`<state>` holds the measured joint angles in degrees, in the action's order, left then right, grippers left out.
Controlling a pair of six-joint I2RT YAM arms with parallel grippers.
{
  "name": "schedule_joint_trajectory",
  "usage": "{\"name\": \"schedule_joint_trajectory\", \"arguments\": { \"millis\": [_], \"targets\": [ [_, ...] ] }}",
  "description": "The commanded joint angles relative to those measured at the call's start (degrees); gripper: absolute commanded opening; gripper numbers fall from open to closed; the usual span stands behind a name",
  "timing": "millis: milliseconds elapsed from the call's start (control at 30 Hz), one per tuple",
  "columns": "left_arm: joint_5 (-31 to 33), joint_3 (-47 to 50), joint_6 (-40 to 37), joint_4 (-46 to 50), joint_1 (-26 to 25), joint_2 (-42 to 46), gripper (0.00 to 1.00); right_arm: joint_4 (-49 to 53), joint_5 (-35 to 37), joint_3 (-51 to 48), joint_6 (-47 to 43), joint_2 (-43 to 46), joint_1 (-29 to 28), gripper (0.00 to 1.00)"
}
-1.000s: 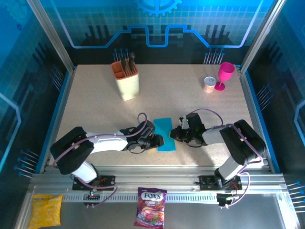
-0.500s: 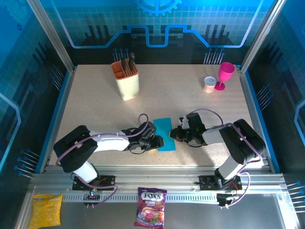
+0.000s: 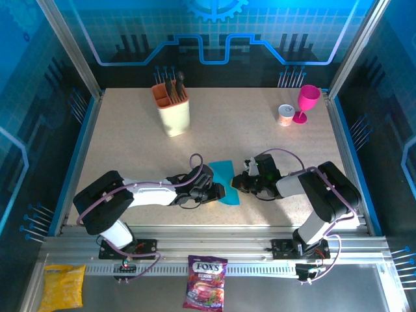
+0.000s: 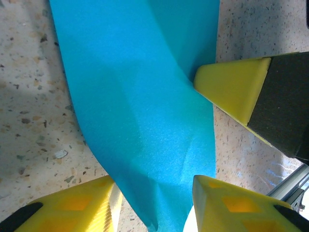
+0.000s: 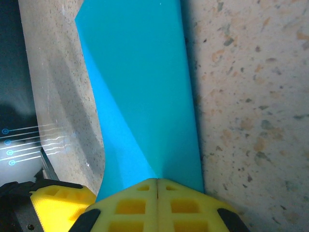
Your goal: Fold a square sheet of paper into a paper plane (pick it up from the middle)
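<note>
Near edge, behind both arm bases: a FOX'S candy bag (image 3: 205, 281) on the metal rail, and a yellow packet (image 3: 63, 286) off behind and to the left of the left arm.

Left hand (image 4: 154, 193) is low over the surface (image 3: 234, 130), reaching in toward the right hand. Its fingers (image 4: 72, 205) stand parted, straddling the square sheet of paper (image 3: 224, 174). The paper runs between them and meets both inner faces. Cannot tell whether they squeeze it.

The cyan paper lies directly between the two hands, close to the near edge. It reads as a narrow strip, not a full square. In the left wrist view it bulges and carries a soft crease near the right-side finger. In the right wrist view a diagonal fold line runs down to the fingertips.

Right hand (image 5: 157, 186) is clenched, fingers pressed together with no gap. Its yellow tip touches the strip's edge on the side facing that hand. The paper meets the closed tips, but I cannot tell whether any of it is caught between them.

Well beyond the left hand, toward the back: a beige utensil holder (image 3: 174, 116) with an orange insert and dark handles, upright.

Well beyond the right hand, at the back right: a small can (image 3: 285, 115), and just beside it a pink goblet (image 3: 307, 101), both upright.
</note>
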<state>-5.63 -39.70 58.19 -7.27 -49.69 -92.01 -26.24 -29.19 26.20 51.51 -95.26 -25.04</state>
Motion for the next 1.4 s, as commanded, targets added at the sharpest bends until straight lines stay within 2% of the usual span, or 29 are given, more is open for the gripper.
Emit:
{"name": "schedule_joint_trajectory", "arguments": {
  "millis": [0, 400, 667, 867, 1367],
  "targets": [
    [0.69, 0.02, -0.08, -1.31, -0.41, -0.23, 0.43, 3.84, 4.68, -1.78, -0.56, -6.34, -1.86, 0.0],
    [2.73, 1.54, -2.35, -2.73, -0.22, -1.92, 0.43, 4.31, 4.89, -1.86, -0.73, -6.04, -1.79, 0.0],
    [4.05, 2.85, -2.92, -4.02, -0.06, -1.52, 0.39, 4.96, 4.95, -1.69, -0.98, -5.73, -1.77, 0.0],
    [3.65, 2.52, -5.59, -4.38, 1.55, -1.3, 0.39, 5.3, 5.06, -1.59, -1.3, -5.94, -1.77, 0.0],
    [1.12, 2.02, -9.95, -5.96, 3.82, -0.8, 0.26, 6.63, 5.26, -0.84, -1.81, -5.85, -1.77, 0.0]
  ]
}}
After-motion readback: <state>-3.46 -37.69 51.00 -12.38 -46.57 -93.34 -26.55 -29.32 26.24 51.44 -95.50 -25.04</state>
